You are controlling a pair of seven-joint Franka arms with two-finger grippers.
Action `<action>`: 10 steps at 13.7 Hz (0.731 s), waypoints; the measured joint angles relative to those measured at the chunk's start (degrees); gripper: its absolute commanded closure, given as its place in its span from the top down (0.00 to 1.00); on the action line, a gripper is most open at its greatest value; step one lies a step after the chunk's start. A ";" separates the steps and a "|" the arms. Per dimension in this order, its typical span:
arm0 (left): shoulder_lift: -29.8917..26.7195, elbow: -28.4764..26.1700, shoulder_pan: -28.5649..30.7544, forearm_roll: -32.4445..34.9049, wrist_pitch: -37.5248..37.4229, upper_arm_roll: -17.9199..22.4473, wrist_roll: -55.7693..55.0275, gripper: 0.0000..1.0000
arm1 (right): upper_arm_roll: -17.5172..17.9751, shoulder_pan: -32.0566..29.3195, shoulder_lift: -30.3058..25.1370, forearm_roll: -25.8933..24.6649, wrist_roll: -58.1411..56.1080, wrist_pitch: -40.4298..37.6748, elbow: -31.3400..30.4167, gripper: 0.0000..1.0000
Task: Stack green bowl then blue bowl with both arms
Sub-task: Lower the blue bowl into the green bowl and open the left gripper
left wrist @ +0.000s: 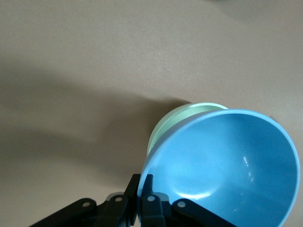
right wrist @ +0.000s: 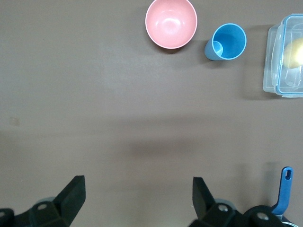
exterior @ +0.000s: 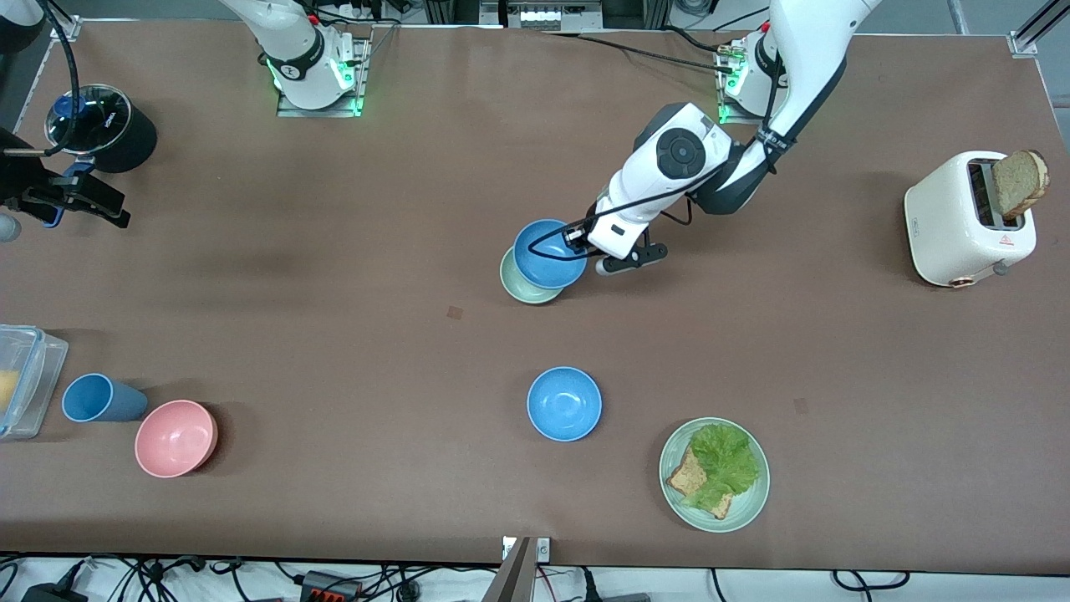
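My left gripper [exterior: 575, 240] [left wrist: 143, 182] is shut on the rim of a sky-blue bowl [exterior: 547, 255] [left wrist: 227, 165]. It holds the bowl tilted over the pale mint-green bowl [exterior: 517, 287] [left wrist: 174, 119], which sits on the table near the middle. The blue bowl covers most of the green one; I cannot tell whether they touch. A second blue bowl [exterior: 564, 403] sits on the table nearer the front camera. My right gripper [exterior: 115, 209] [right wrist: 137, 189] is open and empty, up over the right arm's end of the table.
A pale-green plate [exterior: 755, 500] with toast and lettuce lies beside the second blue bowl. A white toaster [exterior: 961, 221] stands at the left arm's end. A pink bowl [exterior: 175, 437] [right wrist: 171, 22], blue cup [exterior: 100, 398] [right wrist: 227, 41], clear container [exterior: 29, 376] [right wrist: 284, 56] and black pot [exterior: 113, 125] are at the right arm's end.
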 measured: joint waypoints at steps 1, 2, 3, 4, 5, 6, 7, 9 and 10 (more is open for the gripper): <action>0.36 0.29 -0.21 0.09 0.00 0.06 0.00 0.01 | 0.04 0.02 -0.10 0.00 -0.01 0.00 0.00 1.00; 0.57 0.51 -0.49 0.18 0.01 0.17 0.00 0.01 | 0.09 0.06 -0.16 0.00 -0.02 0.01 0.00 1.00; 0.77 0.82 -0.82 0.37 0.02 0.37 0.00 0.01 | 0.13 0.09 -0.19 0.00 -0.03 0.01 0.00 1.00; 1.04 1.19 -1.13 0.67 0.02 0.61 -0.01 0.01 | 0.15 0.11 -0.19 0.00 -0.03 0.01 0.00 1.00; 1.40 1.56 -1.42 0.99 0.02 0.87 -0.01 0.01 | 0.15 0.12 -0.19 0.00 -0.03 0.01 0.00 1.00; 1.69 1.84 -1.70 1.40 0.02 1.27 -0.01 0.01 | 0.15 0.12 -0.19 0.00 -0.04 0.01 0.00 1.00; 1.96 2.02 -1.77 2.09 0.02 1.52 -0.02 0.01 | 0.15 0.12 -0.19 0.00 -0.05 0.01 0.00 1.00; 2.37 2.27 -1.78 3.07 0.02 1.90 -0.03 0.01 | 0.16 0.13 -0.19 0.00 -0.06 0.01 0.00 1.00; 2.62 2.39 -1.78 3.37 0.02 2.01 -0.03 0.01 | 0.16 0.13 -0.19 0.00 -0.06 0.01 0.00 1.00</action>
